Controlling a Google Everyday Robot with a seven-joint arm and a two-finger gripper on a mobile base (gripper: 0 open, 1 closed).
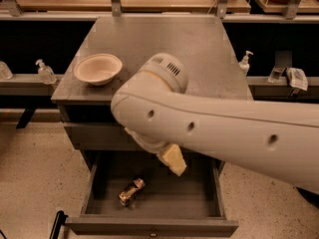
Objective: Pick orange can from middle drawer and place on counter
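Note:
The orange can [131, 191] lies on its side on the dark floor of the open middle drawer [149, 226], left of centre. The grey counter [199, 44] forms the cabinet top above it. My white arm crosses the view from the right, and my gripper [173, 160] hangs below the wrist over the drawer, up and to the right of the can and apart from it. Only one tan finger [174, 162] shows.
A cream bowl [97, 68] stands on the counter's left front part. Clear plastic bottles stand on side shelves at the left [45, 72] and right [244, 62]. A light wooden benchtop [149, 1] runs along the back. A dark object [57, 223] stands by the drawer's left front corner.

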